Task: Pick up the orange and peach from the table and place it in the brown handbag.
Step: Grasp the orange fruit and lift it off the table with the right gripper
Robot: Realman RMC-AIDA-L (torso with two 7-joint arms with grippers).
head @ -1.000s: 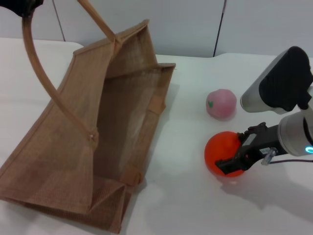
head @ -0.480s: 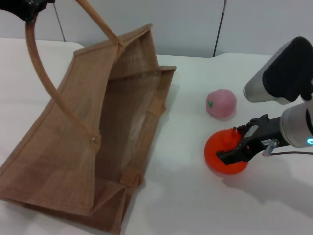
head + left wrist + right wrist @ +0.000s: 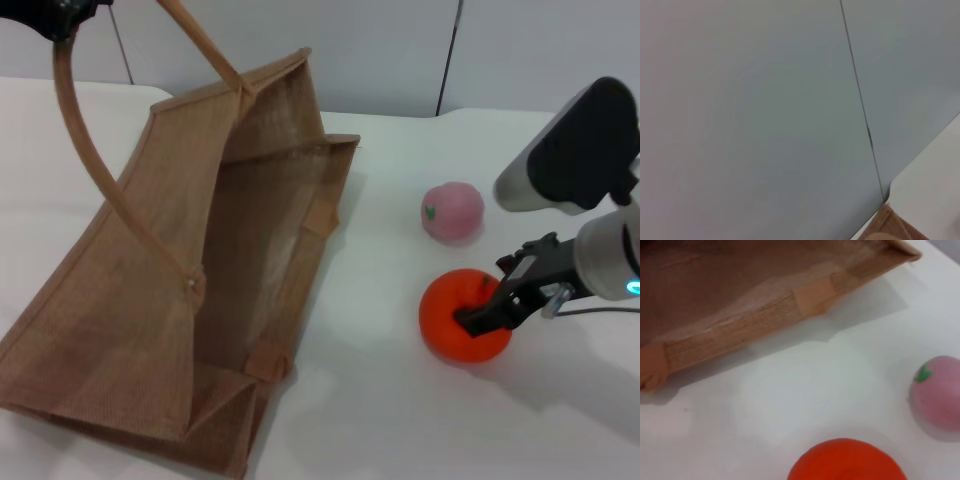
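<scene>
Closing on the orange (image 3: 462,317), your right hand (image 3: 487,313) now hangs open over its top, having moved only slightly over the last second; the fruit has barely shifted and seems still on the table (image 3: 400,420). Next comes the grip. The peach (image 3: 453,211) waits just behind. The left hand (image 3: 58,17), grip unclear, holds up the handbag (image 3: 200,290) by a handle.
</scene>
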